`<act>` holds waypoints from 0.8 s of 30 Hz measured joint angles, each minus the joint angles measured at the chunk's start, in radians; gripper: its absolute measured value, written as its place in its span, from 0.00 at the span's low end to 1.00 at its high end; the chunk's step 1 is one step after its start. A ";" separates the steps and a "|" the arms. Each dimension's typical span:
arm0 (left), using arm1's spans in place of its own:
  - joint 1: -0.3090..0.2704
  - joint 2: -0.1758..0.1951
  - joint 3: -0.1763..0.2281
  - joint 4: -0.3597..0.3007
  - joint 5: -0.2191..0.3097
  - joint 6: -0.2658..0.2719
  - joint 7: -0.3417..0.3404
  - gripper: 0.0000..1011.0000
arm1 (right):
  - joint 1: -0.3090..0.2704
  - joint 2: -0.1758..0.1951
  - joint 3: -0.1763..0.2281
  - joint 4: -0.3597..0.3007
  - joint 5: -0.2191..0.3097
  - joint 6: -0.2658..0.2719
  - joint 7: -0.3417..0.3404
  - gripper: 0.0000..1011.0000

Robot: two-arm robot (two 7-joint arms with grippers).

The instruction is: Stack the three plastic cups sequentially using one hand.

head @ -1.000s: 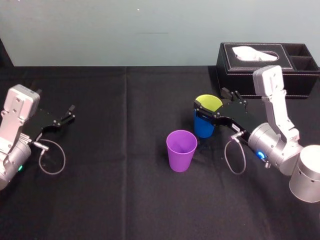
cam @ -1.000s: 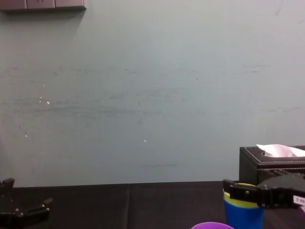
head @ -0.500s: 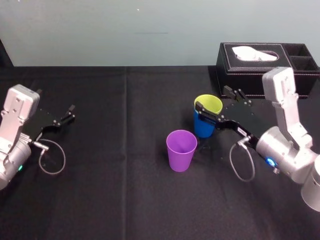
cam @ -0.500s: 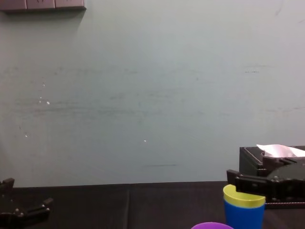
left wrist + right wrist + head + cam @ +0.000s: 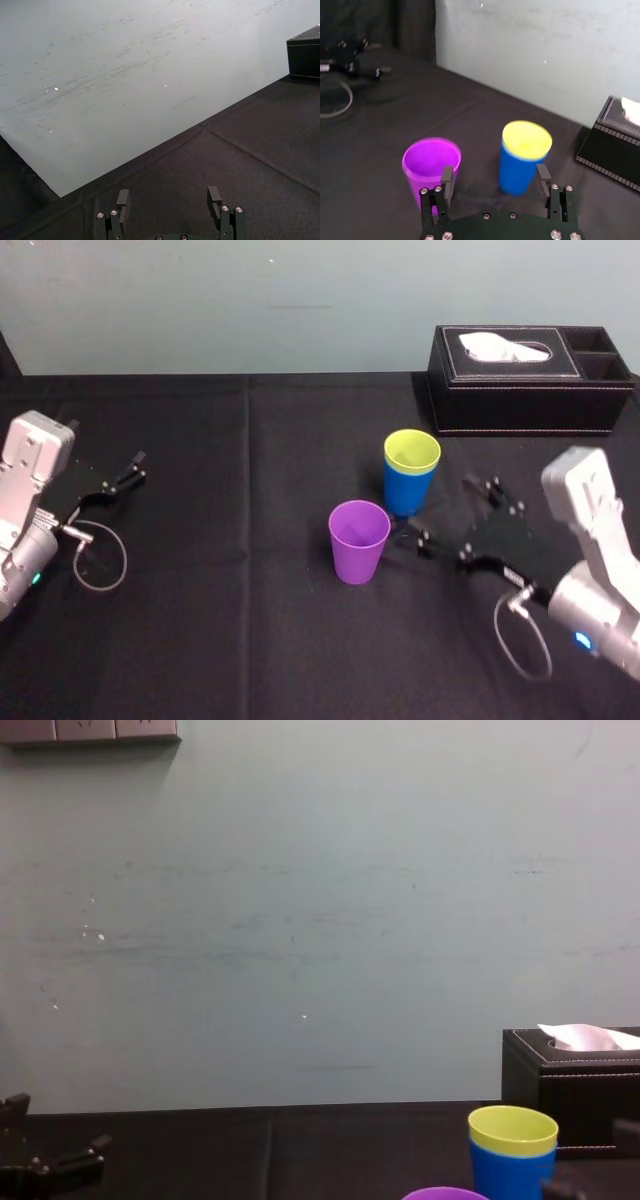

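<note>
Black cloth [image 5: 250,630] is covering the whole table, and a pale grey-green wall [image 5: 300,920] is rising behind it. A black tissue box [image 5: 530,380] is sitting at the back, at 1 o'clock from the cups.

The yellow-green cup [image 5: 412,451] is sitting nested inside the blue cup [image 5: 405,492], only its rim showing. The purple cup [image 5: 359,540] is standing alone, upright and mouth up, just beside them at 7 o'clock.

The right gripper [image 5: 440,507] is hovering low at 4 o'clock from the nested pair, its jaws spread apart and gripping nothing. A second ago it was reaching around the yellow-green rim; it is now drawing back toward the robot, clear of both cups, and the cups are staying where they were.

The left gripper [image 5: 135,468] is still idling far off at 9 o'clock, jaws apart.
</note>
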 joint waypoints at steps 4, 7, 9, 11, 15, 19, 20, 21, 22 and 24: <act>0.000 0.000 0.000 0.000 0.000 0.000 0.000 1.00 | -0.043 0.007 0.003 -0.007 0.000 -0.005 0.007 0.99; 0.000 0.000 0.000 0.000 0.000 0.000 0.000 1.00 | -0.064 0.008 -0.005 -0.005 -0.001 -0.006 0.014 0.99; 0.000 0.000 0.000 0.000 0.000 0.000 0.000 1.00 | -0.067 0.006 -0.020 0.005 -0.008 -0.004 0.021 0.99; 0.000 0.000 0.000 0.000 0.000 0.000 0.000 1.00 | -0.066 0.004 -0.029 0.016 -0.013 -0.002 0.024 0.99; 0.000 0.000 0.000 0.000 0.000 0.000 0.000 1.00 | -0.052 -0.009 -0.052 0.044 -0.023 0.001 0.030 0.99; 0.000 0.000 0.000 0.000 0.000 0.000 0.000 1.00 | -0.038 -0.021 -0.068 0.061 -0.033 0.000 0.031 0.99; 0.000 0.000 0.000 0.000 0.000 0.000 0.000 1.00 | -0.031 -0.026 -0.074 0.068 -0.037 -0.002 0.031 0.99; 0.000 0.000 0.000 0.000 0.000 0.000 0.000 1.00 | -0.031 -0.026 -0.074 0.068 -0.037 -0.002 0.031 0.99; 0.000 0.000 0.000 0.000 0.000 0.000 0.000 1.00 | -0.024 -0.032 -0.079 0.074 -0.040 -0.005 0.031 0.99; 0.000 0.000 0.000 0.000 0.000 0.000 0.000 1.00 | -0.018 -0.037 -0.083 0.079 -0.042 -0.007 0.031 0.99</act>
